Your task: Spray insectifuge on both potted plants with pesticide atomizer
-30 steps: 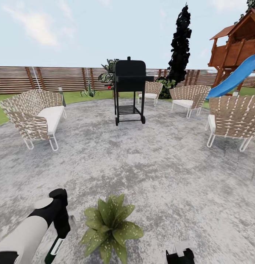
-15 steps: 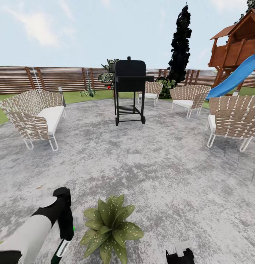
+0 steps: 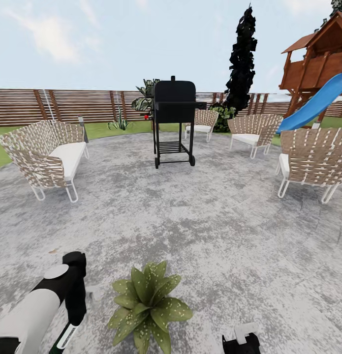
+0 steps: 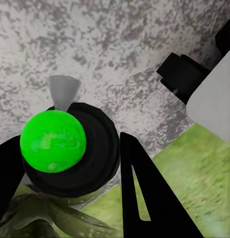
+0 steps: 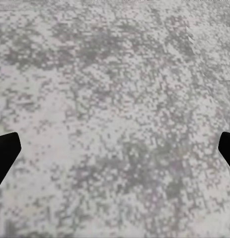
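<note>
Left wrist view: left gripper (image 4: 70, 163), black fingers (image 4: 144, 193) closed on either side of the pesticide atomizer (image 4: 70, 148), seen from above as a black trigger head with a bright green cap and a small grey nozzle projecting over the grey paving. Dark leaves lie just beneath the fingers.

Head view: left gripper (image 3: 75, 295) low beside the potted plant (image 3: 148, 305), with the atomizer's green body and white label hanging below it. Plant: speckled broad-leaved rosette on the patio (image 3: 215, 221).

Right wrist view: right gripper (image 5: 115, 148), fingertips set wide apart over bare paving.

Beyond: black grill (image 3: 174, 120), wicker sofa (image 3: 45, 157), wicker chairs (image 3: 308, 160), slatted fence (image 3: 67, 105), blue slide (image 3: 313, 105).
</note>
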